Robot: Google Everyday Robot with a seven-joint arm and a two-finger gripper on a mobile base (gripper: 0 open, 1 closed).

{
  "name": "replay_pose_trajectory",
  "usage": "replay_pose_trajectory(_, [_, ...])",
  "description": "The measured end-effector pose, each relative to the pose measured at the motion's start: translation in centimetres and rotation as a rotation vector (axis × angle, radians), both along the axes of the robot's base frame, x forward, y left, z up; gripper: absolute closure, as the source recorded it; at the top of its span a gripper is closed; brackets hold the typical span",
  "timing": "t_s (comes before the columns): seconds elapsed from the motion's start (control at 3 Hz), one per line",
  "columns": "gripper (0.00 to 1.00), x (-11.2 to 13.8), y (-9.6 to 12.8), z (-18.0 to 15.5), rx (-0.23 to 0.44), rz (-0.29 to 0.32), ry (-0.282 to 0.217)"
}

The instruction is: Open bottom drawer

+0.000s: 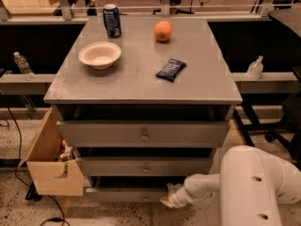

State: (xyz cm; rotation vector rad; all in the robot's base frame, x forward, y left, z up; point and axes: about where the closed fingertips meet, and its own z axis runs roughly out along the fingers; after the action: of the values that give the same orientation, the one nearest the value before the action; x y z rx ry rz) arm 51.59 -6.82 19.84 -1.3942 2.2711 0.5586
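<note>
The grey cabinet [141,86] shows three drawer fronts, one above another. The bottom drawer [124,195] is the slim lowest panel, standing slightly out from the cabinet with a dark gap above it. Its small round knob [146,198] sits at the middle of the panel. My white arm reaches in from the lower right, and my gripper [169,197] is at the bottom drawer's front, just right of the knob.
On the cabinet top are a white bowl [99,55], a blue can [112,20], an orange [162,31] and a dark snack packet [170,69]. An open cardboard box [49,166] stands against the cabinet's left side. Clear bottles stand on the side ledges.
</note>
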Motion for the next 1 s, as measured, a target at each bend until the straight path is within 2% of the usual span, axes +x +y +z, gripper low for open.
replay_pose_trajectory(0.33, [0.15,0.00,0.01,0.00,0.000,0.000,0.000])
replay_pose_trajectory(0.67, [0.00,-0.01,0.02,-0.01,0.000,0.000,0.000])
replay_pose_trajectory(1.0, [0.00,-0.02,0.02,-0.01,0.000,0.000,0.000])
